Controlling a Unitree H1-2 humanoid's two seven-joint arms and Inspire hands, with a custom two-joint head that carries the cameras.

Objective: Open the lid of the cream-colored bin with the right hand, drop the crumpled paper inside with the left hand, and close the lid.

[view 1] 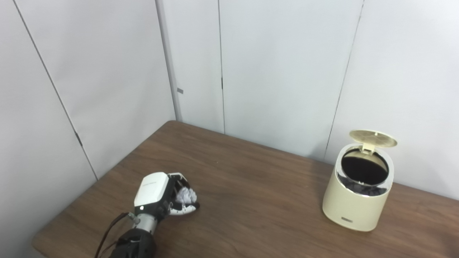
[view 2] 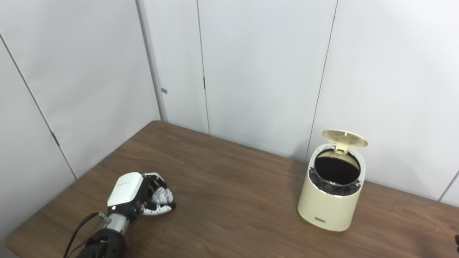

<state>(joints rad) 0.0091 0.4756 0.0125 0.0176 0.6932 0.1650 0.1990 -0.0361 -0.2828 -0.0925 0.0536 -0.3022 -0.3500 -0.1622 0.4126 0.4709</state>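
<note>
We see our left hand (view 1: 163, 195) resting on the wooden counter (view 1: 251, 200), well apart from the cream-colored bin (view 1: 356, 195) and to its left. Its fingers (view 1: 181, 179) are curled around the crumpled paper (view 1: 185, 196), grasping it against the counter top. The bin stands upright, its lid (view 1: 373, 138) tipped up at the far rim. Our right hand is almost out of sight.

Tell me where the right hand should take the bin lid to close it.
Take the lid at its free front edge, coming from above and the bin's right side. It stands tipped back on a rear hinge, so pressing the raised rim forward and down should swing it over the opening.
</note>
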